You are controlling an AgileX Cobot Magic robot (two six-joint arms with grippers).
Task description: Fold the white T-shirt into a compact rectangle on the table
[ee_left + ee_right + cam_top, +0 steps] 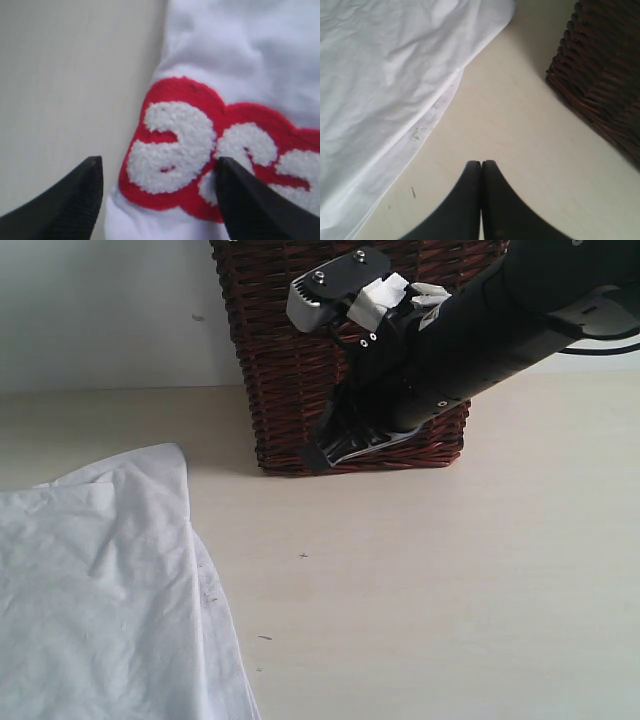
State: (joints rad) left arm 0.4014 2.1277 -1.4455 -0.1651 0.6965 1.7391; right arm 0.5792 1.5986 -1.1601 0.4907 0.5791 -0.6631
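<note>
1. The bench [450, 590] is pale beige and faintly grained, with a few dark specks [302, 556]. A plain pale wall [100, 310] rises behind it.
2. The white T-shirt [90, 590] lies rumpled on the near left of the bench, its layered edges facing the middle.
3. A dark wicker basket [290, 370] stands at the far middle.
4. The left claw [158, 162] is released, its tips spread above the shirt's red lettering [175, 145].
5. The right claw [481, 170] is clenched on nothing, over bare bench between shirt and basket.
</note>
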